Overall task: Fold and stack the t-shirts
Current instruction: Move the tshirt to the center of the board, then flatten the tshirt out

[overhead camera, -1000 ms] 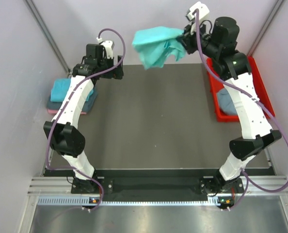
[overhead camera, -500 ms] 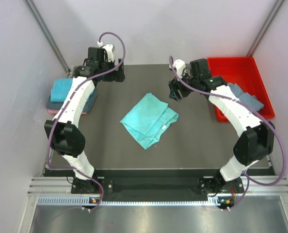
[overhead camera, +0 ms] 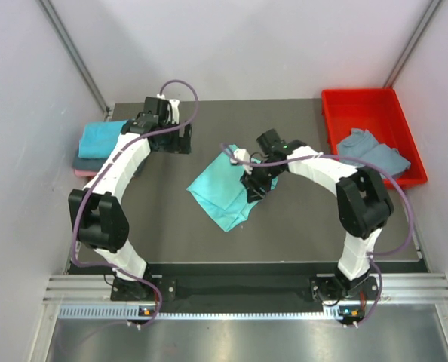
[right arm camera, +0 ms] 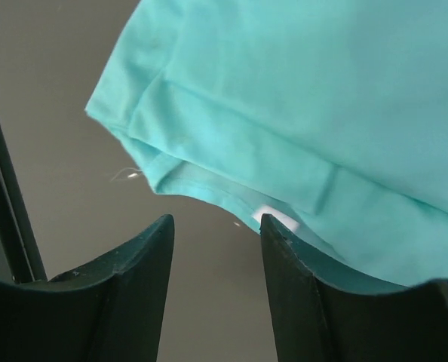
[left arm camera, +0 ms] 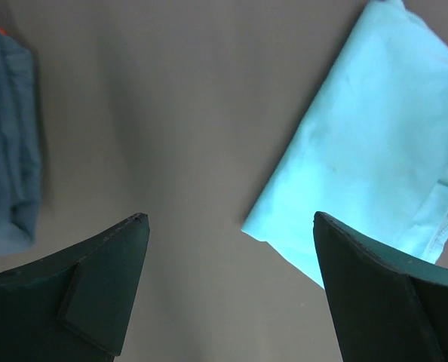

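A turquoise t-shirt (overhead camera: pixel 220 189) lies loosely folded on the dark table's middle; it also shows in the left wrist view (left arm camera: pixel 375 158) and in the right wrist view (right arm camera: pixel 299 128). My right gripper (overhead camera: pixel 254 188) is open and empty, low over the shirt's right edge, where a white label (right arm camera: pixel 274 218) shows. My left gripper (overhead camera: pixel 180 143) is open and empty above bare table, left of the shirt. A stack of folded shirts (overhead camera: pixel 103 143), teal on slate grey-blue on pink, lies at the left edge. A slate grey-blue t-shirt (overhead camera: pixel 371 151) lies crumpled inside the red tray.
The red tray (overhead camera: pixel 360 105) stands at the back right corner. The table (overhead camera: pixel 284 226) has a raised front edge near the arm bases. Grey walls close in the left, back and right sides.
My right gripper carried the turquoise shirt through the air from the back, let it drop on the table's middle, then came down over its right edge. My left gripper shifted slightly nearer.
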